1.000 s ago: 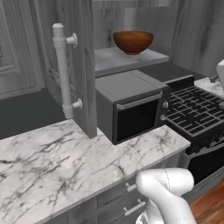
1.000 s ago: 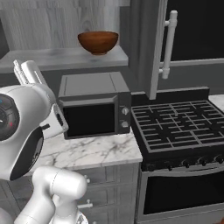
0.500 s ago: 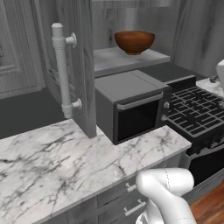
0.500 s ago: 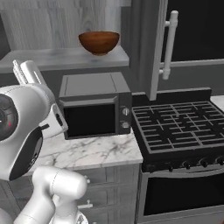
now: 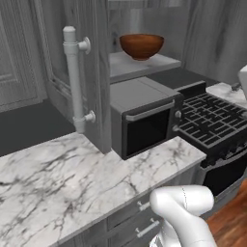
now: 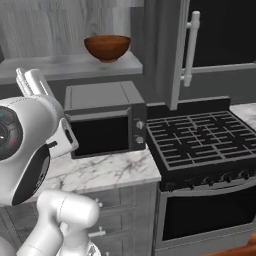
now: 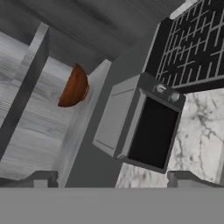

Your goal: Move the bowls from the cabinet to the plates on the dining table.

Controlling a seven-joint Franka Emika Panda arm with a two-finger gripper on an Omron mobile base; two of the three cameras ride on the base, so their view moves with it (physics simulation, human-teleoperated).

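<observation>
A dark brown bowl (image 5: 141, 46) (image 6: 107, 47) stands upright on the grey shelf of the open cabinet (image 5: 144, 66) (image 6: 70, 65), above the microwave. In the rolled hand view the bowl (image 7: 74, 86) lies at the upper left, far beyond my gripper (image 7: 114, 179). My gripper is open, its two dark fingertips (image 7: 41, 178) stand wide apart with nothing between them. The plates and the dining table are out of view.
A black microwave (image 5: 144, 118) (image 6: 102, 120) (image 7: 140, 124) sits on the marble counter (image 5: 58, 178) under the shelf. A black stove (image 6: 197, 140) (image 5: 212, 120) stands to its right. The open cabinet doors with long bar handles (image 5: 73, 77) (image 6: 190, 47) jut out on both sides of the shelf.
Both base views have shifted very slightly. The bowl rests in the same spot on the shelf and the gripper stays open.
</observation>
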